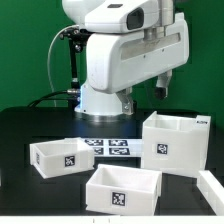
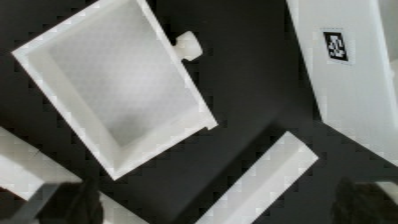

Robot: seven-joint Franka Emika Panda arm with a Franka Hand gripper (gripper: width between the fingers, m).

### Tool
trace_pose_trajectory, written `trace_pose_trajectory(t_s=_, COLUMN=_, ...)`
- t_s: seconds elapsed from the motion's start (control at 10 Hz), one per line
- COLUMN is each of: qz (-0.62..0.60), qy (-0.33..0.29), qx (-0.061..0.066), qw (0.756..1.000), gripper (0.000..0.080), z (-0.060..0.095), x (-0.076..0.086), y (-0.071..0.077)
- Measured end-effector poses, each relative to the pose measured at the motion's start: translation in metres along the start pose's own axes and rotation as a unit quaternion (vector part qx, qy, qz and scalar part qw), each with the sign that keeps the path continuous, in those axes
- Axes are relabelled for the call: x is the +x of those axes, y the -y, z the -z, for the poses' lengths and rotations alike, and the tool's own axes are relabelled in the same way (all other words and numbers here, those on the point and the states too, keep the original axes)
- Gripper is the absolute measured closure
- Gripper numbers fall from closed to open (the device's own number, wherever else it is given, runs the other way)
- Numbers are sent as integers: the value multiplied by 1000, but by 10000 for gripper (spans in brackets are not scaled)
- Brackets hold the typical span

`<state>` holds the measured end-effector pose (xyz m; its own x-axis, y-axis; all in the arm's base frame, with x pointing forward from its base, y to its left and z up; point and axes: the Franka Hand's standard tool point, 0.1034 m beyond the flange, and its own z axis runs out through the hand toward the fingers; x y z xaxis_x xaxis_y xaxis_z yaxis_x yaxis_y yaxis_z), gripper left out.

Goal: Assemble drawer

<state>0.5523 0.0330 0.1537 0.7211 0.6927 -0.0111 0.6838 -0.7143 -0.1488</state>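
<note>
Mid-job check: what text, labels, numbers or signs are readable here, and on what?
No readable words, brands or numbers in either view.
casing: black-and-white square marker, pattern only; dark specks on its top rim, too small to read.
front tray and back tray: one marker each, no text.
marker board: markers only, no letters.

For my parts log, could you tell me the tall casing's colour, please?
The casing is white; the exterior view shows it best.
</note>
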Motion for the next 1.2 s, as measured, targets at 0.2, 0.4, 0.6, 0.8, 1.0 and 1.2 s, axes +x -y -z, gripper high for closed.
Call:
trace_pose_trajectory(t_s=0.2, qz=0, qy=0, qx=0, qw=1000, gripper=150, z=0, x=0, y=0)
trace_pose_trajectory(t_s=0.4, qz=-16, qy=-3, qx=-3, qw=1000, gripper=150, z=0, x=0, y=-1)
trace_pose_trajectory(t_s=0.6, qz=-77, qy=-11, qx=-11, qw=997, gripper=150, z=-4, x=1, y=-7)
trace_pose_trajectory(t_s=0.8, qz=-67, qy=-16, qx=-17, qw=997, gripper=150, z=-18, x=-13, y=-25)
trace_pose_trajectory(t_s=1.0, qz=-31, qy=-26, qx=-24, qw=999, gripper=150, z=-45, x=-41, y=-50)
trace_pose_trajectory(t_s=1.2, qz=-29, qy=-23, qx=-20, qw=999, gripper=150, z=-44, x=-42, y=-52)
